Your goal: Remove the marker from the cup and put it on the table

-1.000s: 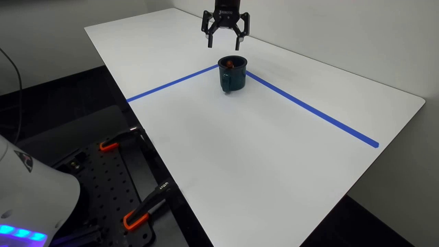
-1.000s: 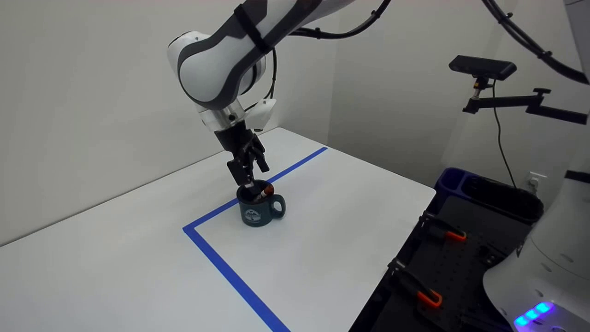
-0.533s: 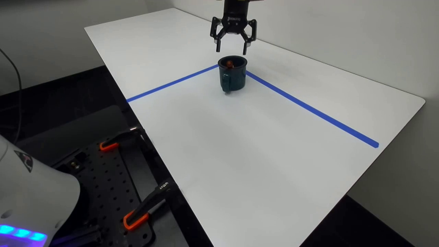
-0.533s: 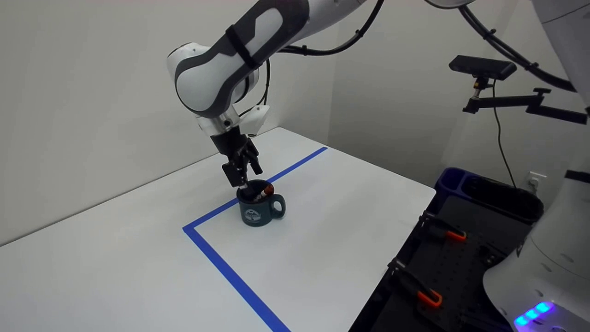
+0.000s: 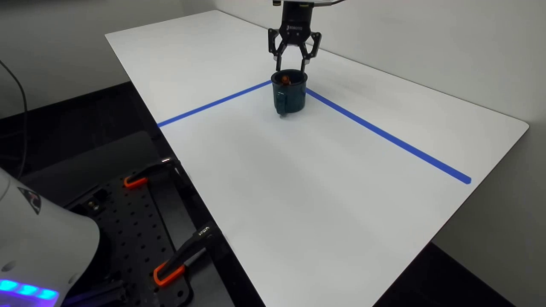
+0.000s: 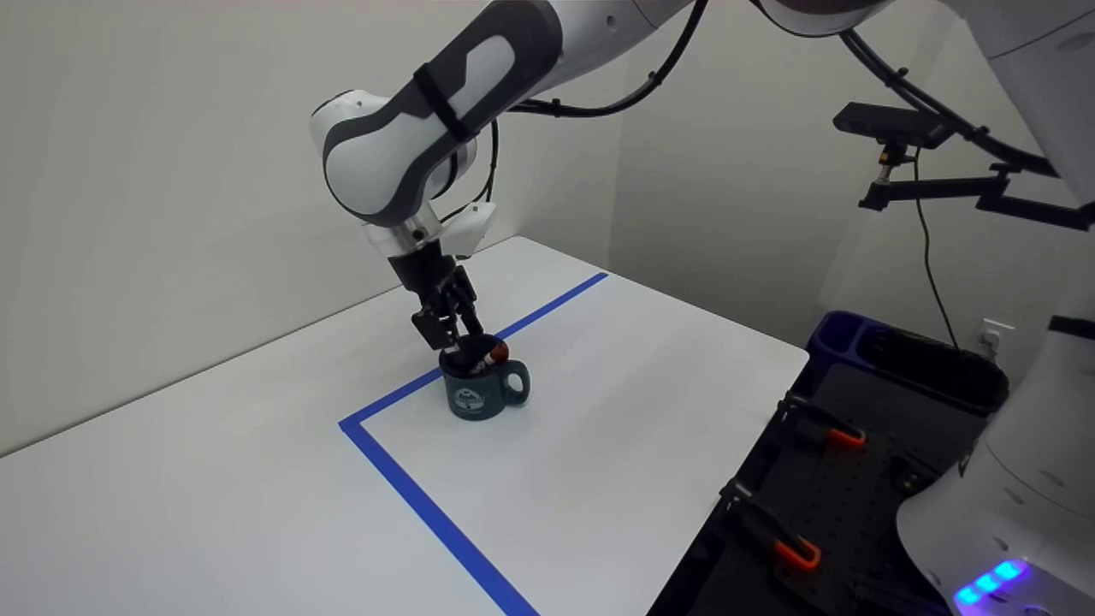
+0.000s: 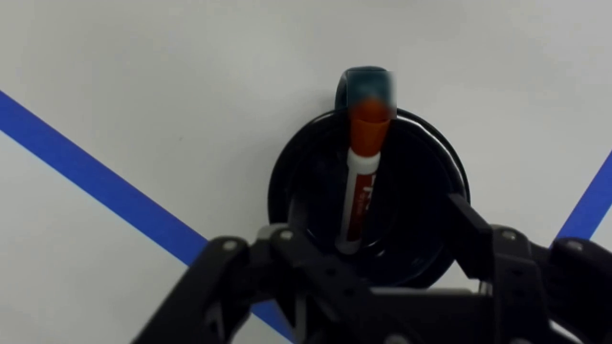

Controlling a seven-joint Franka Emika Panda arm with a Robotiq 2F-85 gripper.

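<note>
Gripper point(image 5: 290, 70) is held spread at the mouth of the cup point(image 5: 294, 96), nothing pinched; inside, the marker point(image 7: 362, 179) is leaned, orange end uppermost. Grasp alignment seems in hand; descent astride the marker, then closing, is called for.

"The cup point(image 5: 295, 99) looks glazed; glossy and smooth?"
"Yes; the marker point(image 7: 362, 184) looks like smooth plastic; the table point(image 5: 324, 183) smooth, faintly satin."
"And the tape point(image 5: 388, 136)?"
"Matt; the gripper point(image 5: 291, 70) mostly matt too, its round pins point(image 7: 286, 234) like metal."
</note>
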